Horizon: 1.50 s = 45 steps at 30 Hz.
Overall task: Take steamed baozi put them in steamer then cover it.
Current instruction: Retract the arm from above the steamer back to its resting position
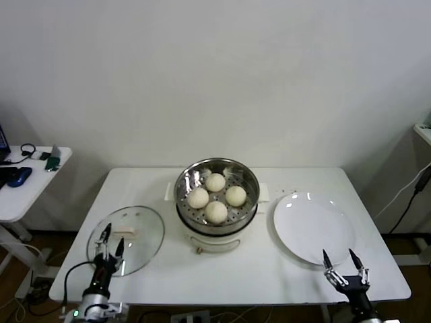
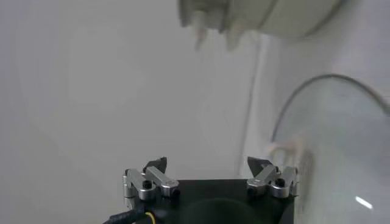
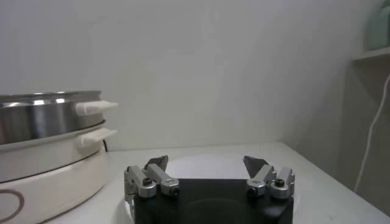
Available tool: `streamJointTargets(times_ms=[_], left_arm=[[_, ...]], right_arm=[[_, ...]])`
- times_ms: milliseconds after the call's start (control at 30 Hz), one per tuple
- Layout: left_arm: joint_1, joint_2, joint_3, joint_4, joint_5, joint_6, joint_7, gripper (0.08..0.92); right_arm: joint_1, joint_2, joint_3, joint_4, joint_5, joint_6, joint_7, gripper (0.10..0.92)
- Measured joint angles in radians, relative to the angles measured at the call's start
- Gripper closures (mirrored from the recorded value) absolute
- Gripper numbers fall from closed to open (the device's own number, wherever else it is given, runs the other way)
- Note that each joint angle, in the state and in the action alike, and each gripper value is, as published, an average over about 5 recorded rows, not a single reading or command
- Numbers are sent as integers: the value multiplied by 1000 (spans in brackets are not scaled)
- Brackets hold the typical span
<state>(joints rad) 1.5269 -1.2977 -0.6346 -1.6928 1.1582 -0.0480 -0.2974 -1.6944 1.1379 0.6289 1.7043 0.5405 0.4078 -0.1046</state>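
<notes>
Four round off-white buns [image 1: 216,196] sit in shiny steel steamer [image 1: 216,195], mid-counter. Clear glass lid [image 1: 128,239] lies flat just left of it. Left tool [image 1: 110,243] above lid, fingers spread, empty. Right tool [image 1: 344,263] idle by white plate [image 1: 311,225], open. Advice: pinch the pale handle [image 1: 124,233] squarely, lift level.

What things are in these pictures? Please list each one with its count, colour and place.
steamed baozi: four, off-white, inside the steamer.
steamer: one, shiny steel on a cream base, table centre.
cover: one, clear glass with pale handle, flat on the table left of the steamer.
plate: one, white, right of the steamer, nothing on it.
table: one, white.
side table: one, white, far left, holding small dark items.
left gripper: open, over the cover's near edge.
right gripper: open, at the plate's near edge.
</notes>
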Motion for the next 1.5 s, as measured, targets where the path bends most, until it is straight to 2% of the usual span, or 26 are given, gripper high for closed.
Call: streamJointTargets(times_ms=[900, 1033, 1500], left_arm=[[-223, 10, 42, 248, 93, 87, 33, 183], [-238, 7, 42, 266, 94, 92, 28, 260], [-261, -18, 44, 306, 104, 98, 14, 667]], right_arm=[[-50, 44, 21, -6, -11, 48, 16, 203], [-47, 49, 20, -13, -15, 53, 17, 203], [-36, 71, 16, -27, -34, 51, 21, 203]])
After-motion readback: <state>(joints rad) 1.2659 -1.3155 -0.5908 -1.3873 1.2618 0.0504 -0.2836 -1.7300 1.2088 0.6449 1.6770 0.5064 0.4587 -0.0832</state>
